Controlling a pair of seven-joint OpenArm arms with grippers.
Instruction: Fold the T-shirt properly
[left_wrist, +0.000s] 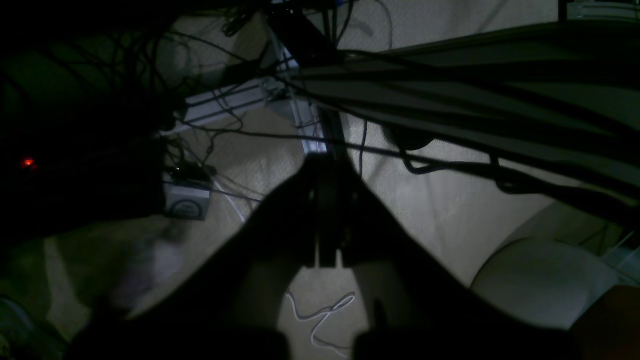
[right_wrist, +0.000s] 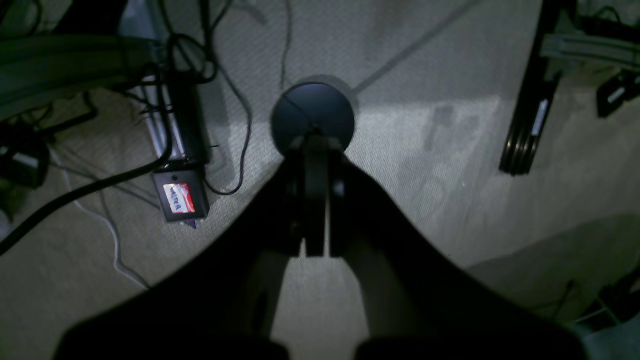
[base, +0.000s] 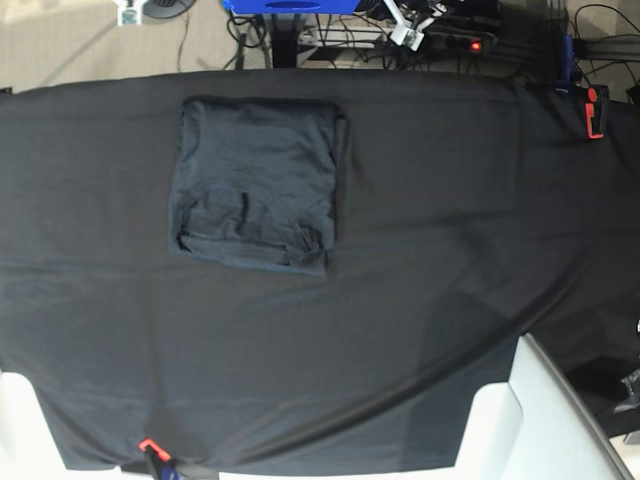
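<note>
The T-shirt lies folded into a rough square on the black tablecloth, at the back left in the base view, with creases along its near edge. Of the arms, only the left gripper's fingers show in the base view. The left gripper hangs off the table over the carpeted floor, its jaws together with nothing between them. The right gripper also points down at the floor, shut and empty, above a dark round disc. The shirt is out of view in both wrist views.
Cables and an aluminium frame cross the floor below the left gripper. A small power box lies near the right gripper. Orange clamps pin the cloth. A white panel stands at the front right.
</note>
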